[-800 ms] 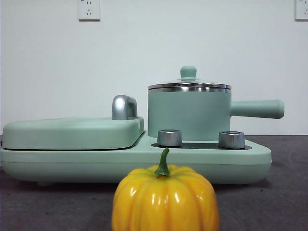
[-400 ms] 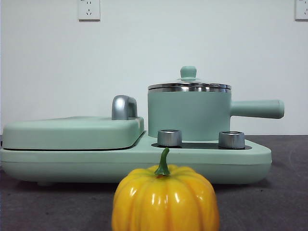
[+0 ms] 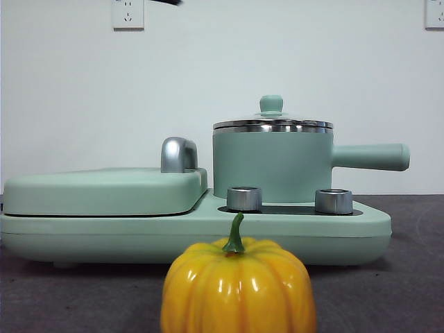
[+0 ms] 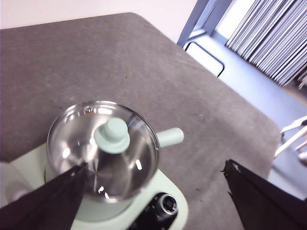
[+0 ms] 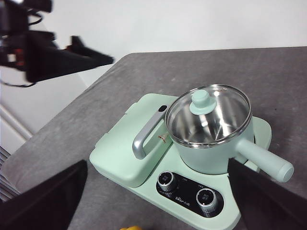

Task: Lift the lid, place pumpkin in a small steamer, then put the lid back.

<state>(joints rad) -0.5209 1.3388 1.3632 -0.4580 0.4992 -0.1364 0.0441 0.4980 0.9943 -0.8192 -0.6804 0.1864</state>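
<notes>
The left gripper [image 4: 153, 191] hangs high to the left of the small steamer [image 4: 103, 191] with its two black jaws spread wide and nothing between them; one jaw tip overlaps the steel rim of the lid [image 4: 103, 148] in the left wrist view, though it does not touch it. From the front it shows only as a black tip [image 3: 165, 2] at the top edge, around eleven o'clock from the lid's knob. The right gripper [image 5: 153, 201] waits high and back, jaws likewise parted wide and empty, looking down on the whole appliance. The lid [image 3: 272, 123] sits closed on the small steamer [image 3: 272, 163], whose long handle points to three o'clock in the front view. The steamer stands on the wide mint-green base [image 3: 194, 232], behind two chrome dials [image 3: 244, 198]; at nine o'clock from it lies the flat cover [image 3: 104, 191] with its chrome handle [image 3: 178, 154]. The pumpkin [image 3: 238, 284] rests on the grey table [image 3: 402, 277] at six o'clock from the steamer, nearest the front camera, stem up. Behind is a white wall with a socket [image 3: 128, 14]; vertical blinds [image 4: 273, 38] show beyond the table's edge.
</notes>
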